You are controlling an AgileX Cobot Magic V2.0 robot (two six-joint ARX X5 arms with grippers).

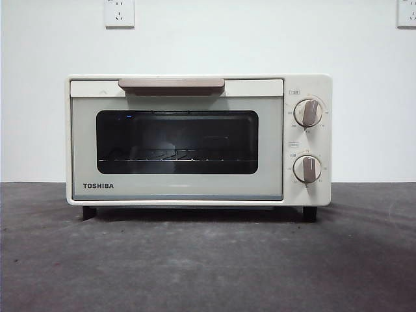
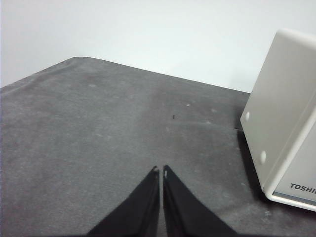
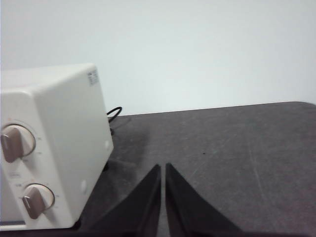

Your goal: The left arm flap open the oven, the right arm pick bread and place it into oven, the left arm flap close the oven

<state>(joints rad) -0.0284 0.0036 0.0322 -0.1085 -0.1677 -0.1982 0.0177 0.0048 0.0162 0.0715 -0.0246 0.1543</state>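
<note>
Off to the side of the left gripper [image 2: 161, 171], just ahead of its tips, stands the oven [image 2: 281, 113], seen from its plain side wall with the front corner and the start of the brand lettering. The left gripper's jaws are pressed together, only a hairline slit between them, and they hold nothing; they hang over bare grey table [image 2: 98, 138]. The right gripper [image 3: 163, 168] sits the same way, jaws closed on nothing, with the oven's knob end close beside it and a black cable [image 3: 114, 112] trailing behind the oven.

From the front the oven door is fully closed, its beige bar handle [image 1: 171, 84] running along the top edge of the door above the dark window [image 1: 177, 141]. A wire rack [image 1: 162, 158] shows through the glass. No bread is visible in any view, so I cannot say where it lies.

The door is probably stiff, hinged at the bottom, and will likely swing down with some weight once it lets go. The handle looks smooth and rigid; hooking the closed tips over its upper edge near the middle seems the surest hold. The oven itself looks light enough to slide on its feet [image 1: 89, 212] if pulled sharply, so a downward pull would be safer.
</note>
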